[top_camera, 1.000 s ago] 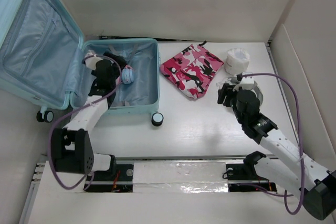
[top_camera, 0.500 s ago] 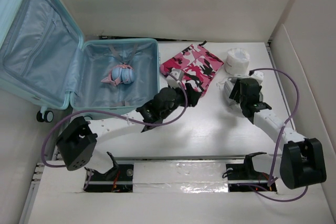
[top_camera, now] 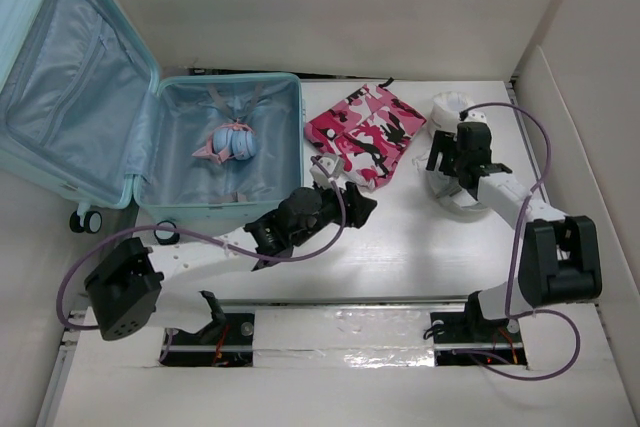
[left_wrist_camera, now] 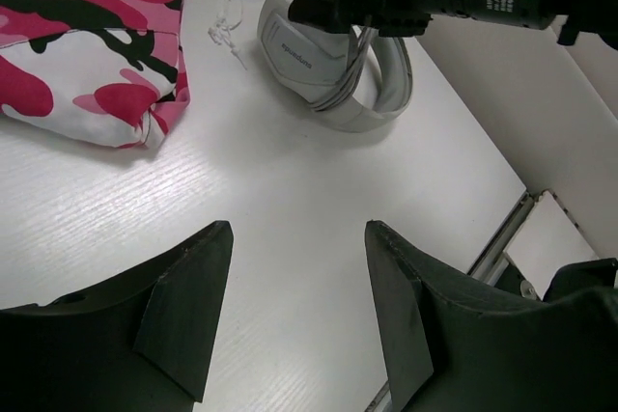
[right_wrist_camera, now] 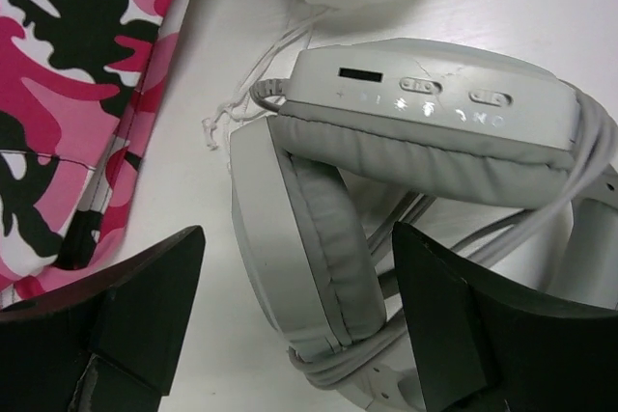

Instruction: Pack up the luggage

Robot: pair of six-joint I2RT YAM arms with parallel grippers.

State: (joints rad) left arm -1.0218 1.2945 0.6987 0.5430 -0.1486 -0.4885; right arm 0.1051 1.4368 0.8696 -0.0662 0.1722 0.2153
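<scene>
1. Luggage
- Pos.: far-L part of worktop, lying open.
- Lid tilted up and leaning out to L, grey-blue lining showing.
- Base shell flat on worktop beside lid. One black-and-white wheel at its near-L corner.
- Contents: one small pale-blue/pink bundle, approx. centre of base, on the lining.

2. L gripper
- Pos.: well above bare worktop, R of luggage's near corner, at near edge of the pink/black/white camo garment.
- State: jaws apart, nothing btwn them. Wrist view shows only bare worktop under the gap.

3. R gripper
- Pos.: directly over the white headphones, R of garment.
- State: jaws spread wide. Fingers stand either side of one grey-padded ear cup, w/ a gap on each side; not clamped on it.

4. Other items
- Headphones lie on worktop, ear cups folded close together, white cable bunched inside the band. Small buttons visible along edge of far cup.
- White round item: just beyond headphones, far side.
- Thin white cord: on worktop btwn garment and headphones.
- Garment: flat on worktop, near luggage's R wall but apart from it.
- Garment, headphones and round item are all outside the luggage.
</scene>
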